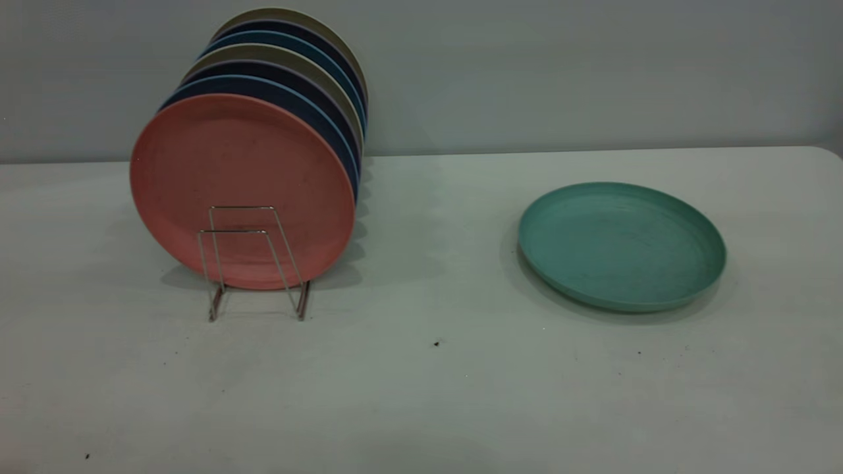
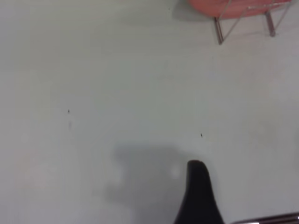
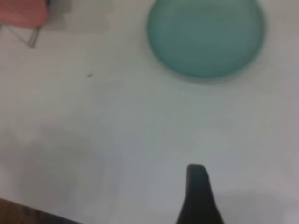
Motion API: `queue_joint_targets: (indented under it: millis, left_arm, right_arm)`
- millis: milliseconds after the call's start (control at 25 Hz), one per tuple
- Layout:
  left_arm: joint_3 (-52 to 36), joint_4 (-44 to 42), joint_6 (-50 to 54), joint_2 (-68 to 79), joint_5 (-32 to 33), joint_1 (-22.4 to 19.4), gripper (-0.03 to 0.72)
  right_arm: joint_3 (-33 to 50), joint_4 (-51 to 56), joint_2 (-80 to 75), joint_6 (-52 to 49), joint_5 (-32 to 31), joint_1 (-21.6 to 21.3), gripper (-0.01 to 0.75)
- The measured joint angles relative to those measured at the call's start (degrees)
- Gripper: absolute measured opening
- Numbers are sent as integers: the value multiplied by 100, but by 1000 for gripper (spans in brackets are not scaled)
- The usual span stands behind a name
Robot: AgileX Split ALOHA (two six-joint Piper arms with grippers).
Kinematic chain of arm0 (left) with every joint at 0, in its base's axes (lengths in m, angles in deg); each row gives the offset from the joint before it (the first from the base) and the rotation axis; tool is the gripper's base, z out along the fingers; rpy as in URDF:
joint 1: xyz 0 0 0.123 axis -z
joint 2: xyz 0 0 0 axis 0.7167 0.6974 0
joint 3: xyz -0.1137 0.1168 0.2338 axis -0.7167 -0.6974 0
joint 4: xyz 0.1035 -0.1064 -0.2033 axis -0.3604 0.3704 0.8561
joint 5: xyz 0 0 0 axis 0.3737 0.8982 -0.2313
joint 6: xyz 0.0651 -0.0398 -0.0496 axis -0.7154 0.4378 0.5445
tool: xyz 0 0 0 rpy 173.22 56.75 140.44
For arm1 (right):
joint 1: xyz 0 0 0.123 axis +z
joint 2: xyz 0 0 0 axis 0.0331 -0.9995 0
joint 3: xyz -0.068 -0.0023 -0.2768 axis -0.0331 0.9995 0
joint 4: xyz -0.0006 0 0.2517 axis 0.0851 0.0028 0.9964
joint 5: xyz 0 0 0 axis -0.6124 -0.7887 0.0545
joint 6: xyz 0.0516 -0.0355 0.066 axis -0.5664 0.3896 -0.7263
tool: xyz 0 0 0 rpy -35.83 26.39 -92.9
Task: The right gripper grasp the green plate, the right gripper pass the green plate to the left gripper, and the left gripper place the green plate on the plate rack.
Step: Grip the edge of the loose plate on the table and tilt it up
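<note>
One green plate (image 1: 622,245) is found lying flat on the table (image 1: 428,395), well apart from the plate rack (image 1: 253,263), whose rear slots are filled by a salmon-pink plate (image 1: 240,187) and dark blue plates (image 1: 316,115). Front loops are judged free for it. Only one finger of each gripper is shown; whether the claws are apart cannot be told.
</note>
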State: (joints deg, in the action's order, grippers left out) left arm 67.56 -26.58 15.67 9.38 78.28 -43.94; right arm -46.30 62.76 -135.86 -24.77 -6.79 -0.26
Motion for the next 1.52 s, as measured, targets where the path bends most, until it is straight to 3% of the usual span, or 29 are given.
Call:
queue_joint_targets:
  millis: [200, 400, 640, 840, 1080, 1280, 1520]
  left_arm:
    - [761, 153, -74, 1457, -393, 0, 582]
    - [1290, 1172, -802, 2530, -774, 55, 582]
    - [1572, 2420, -1822, 3540, -1235, 613, 584]
    - [1658, 3117, -2304, 4356, -1876, 1313, 584]
    - [1670, 3905, -2794, 5147, -2755, 1862, 584]
    - [1682, 4295, -2982, 5390, -2967, 1953, 584]
    - [1681, 4348, -3007, 5395, -3055, 1955, 584]
  right_arm:
    - [-108, 974, -1524, 911, 454, 0, 568]
    - [-410, 1534, -3003, 1356, 698, 0, 568]
    - [-1207, 1635, -4489, 1497, 891, -67, 568]
    - [-1873, 1711, -5435, 1515, 915, -426, 567]
    - [-2702, 2260, -6597, 1905, 631, -1158, 533]
    - [-3333, 2993, -7522, 2463, 338, -1527, 525]
    - [-3966, 3309, -8405, 2582, 242, -1570, 525]
